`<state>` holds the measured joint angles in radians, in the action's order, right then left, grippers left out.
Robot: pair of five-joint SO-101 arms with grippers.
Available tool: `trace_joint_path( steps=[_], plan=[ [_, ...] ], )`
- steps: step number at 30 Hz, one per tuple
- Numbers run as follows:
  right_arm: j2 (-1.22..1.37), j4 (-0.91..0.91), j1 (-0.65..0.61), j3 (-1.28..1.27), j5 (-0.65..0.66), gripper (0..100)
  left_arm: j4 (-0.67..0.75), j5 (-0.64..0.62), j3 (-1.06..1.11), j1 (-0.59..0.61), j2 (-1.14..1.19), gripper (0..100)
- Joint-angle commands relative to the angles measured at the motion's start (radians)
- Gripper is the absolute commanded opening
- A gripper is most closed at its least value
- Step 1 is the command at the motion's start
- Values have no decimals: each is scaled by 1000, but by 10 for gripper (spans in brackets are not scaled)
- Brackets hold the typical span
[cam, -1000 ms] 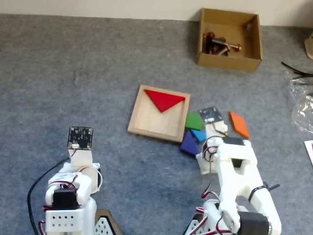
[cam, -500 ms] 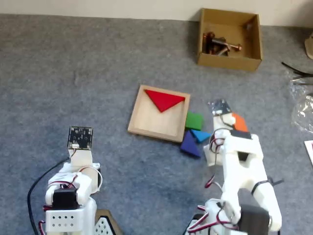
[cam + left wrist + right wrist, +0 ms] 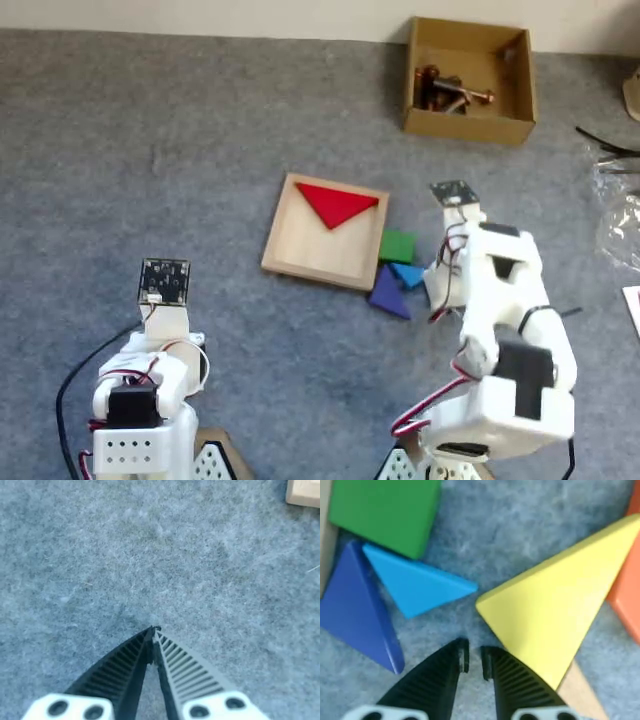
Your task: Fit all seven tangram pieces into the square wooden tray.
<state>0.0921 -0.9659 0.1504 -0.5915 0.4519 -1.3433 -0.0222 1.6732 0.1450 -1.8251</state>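
Right gripper (image 3: 473, 661): ribbed fingers barely apart, empty, over fuzzy grey carpet (image 3: 530, 525), beside smooth yellow triangle (image 3: 555, 620). Left gripper (image 3: 154, 630): tips together. Square wooden tray (image 3: 300, 255) holds flat red triangle (image 3: 335, 203); green square (image 3: 397, 245) just beside it.

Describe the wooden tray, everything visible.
The wooden tray is a shallow square of pale wood with a raised rim, lying flat on the grey carpet, turned slightly askew. A red triangle lies inside at its far edge; the remaining floor is bare. A green piece and a dark blue triangle sit close along its right-hand edge.
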Motion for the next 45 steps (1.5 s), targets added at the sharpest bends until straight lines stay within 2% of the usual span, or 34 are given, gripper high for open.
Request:
trace_joint_path(
  steps=[1,7,17,28,39,45],
  plan=[
    [56,5,38,157,2,80,-5,3,22,12,-5,10],
    [104,-110,36,265,0,80,-5,3,22,12,-5,10],
    [110,-194,35,265,8,80,-5,3,22,12,-5,10],
    [102,-206,1,53,64,77,-5,3,22,13,-5,10],
    [99,-206,-15,-39,103,77,-5,3,22,13,-5,10],
    [-110,-278,-19,-47,98,77,-5,3,22,13,-5,10]
  ],
)
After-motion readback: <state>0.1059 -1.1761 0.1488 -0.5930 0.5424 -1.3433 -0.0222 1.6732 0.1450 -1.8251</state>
